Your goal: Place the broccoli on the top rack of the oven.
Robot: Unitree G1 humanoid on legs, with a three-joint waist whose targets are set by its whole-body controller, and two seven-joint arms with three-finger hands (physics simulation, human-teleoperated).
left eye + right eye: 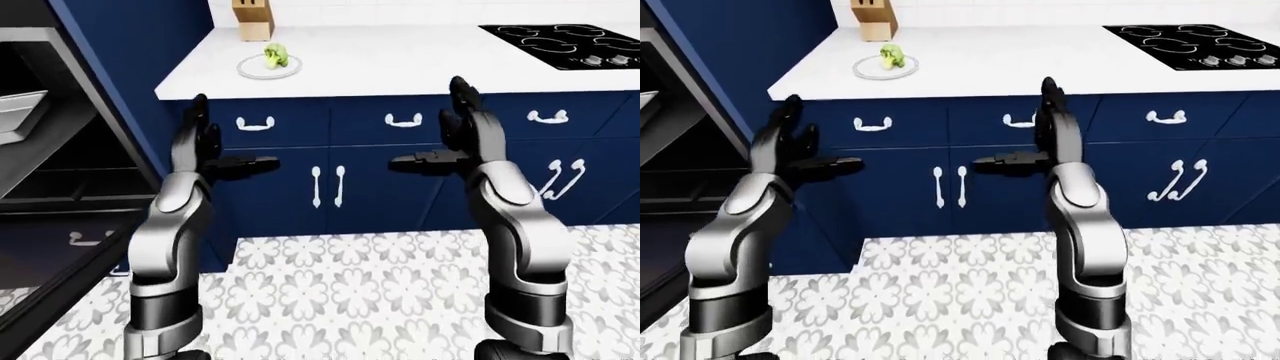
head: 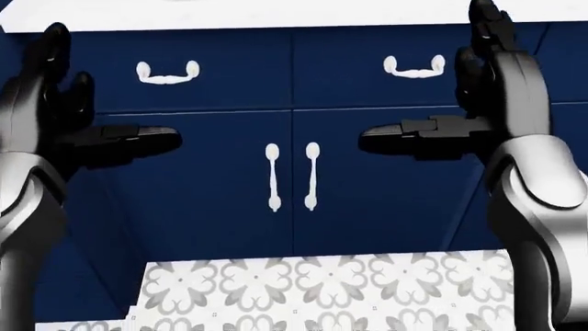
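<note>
Broccoli (image 1: 275, 54) sits untouched on a small pale plate (image 1: 253, 71) on the white counter (image 1: 400, 64), well apart from both of your hands, so you are in the approach step with nothing picked up yet. Going left to right in the left-eye view: the oven (image 1: 45, 161) stands open at the far left, its dark cavity showing flat wire-like racks and a light metal tray (image 1: 18, 109) up high, with the door (image 1: 60, 262) dropped down toward the patterned floor (image 1: 350, 292). Next comes your left hand (image 1: 205, 154), raised before the navy cabinets (image 1: 330, 180), fingers spread apart and holding nothing. Above it the plate carries the small, knobbly green floret, and a tan knife block (image 1: 252, 21) stands just beyond. The cabinet fronts are smooth and matte, with glossy white curved handles (image 1: 327, 187). Then your right hand (image 1: 450, 146), likewise empty with its digits splayed, one pointing inward. At the far right a glossy black cooktop (image 1: 560, 45) is set into the counter. Your next move, as I judge it, calls for stepping closer to the counter and lifting one hand over its edge to close round the floret; the left one lies nearer. After that you must turn left toward the oven and reach for the upper rack. The floret looks light and irregular, so a gentle, centred grip should serve.
</note>
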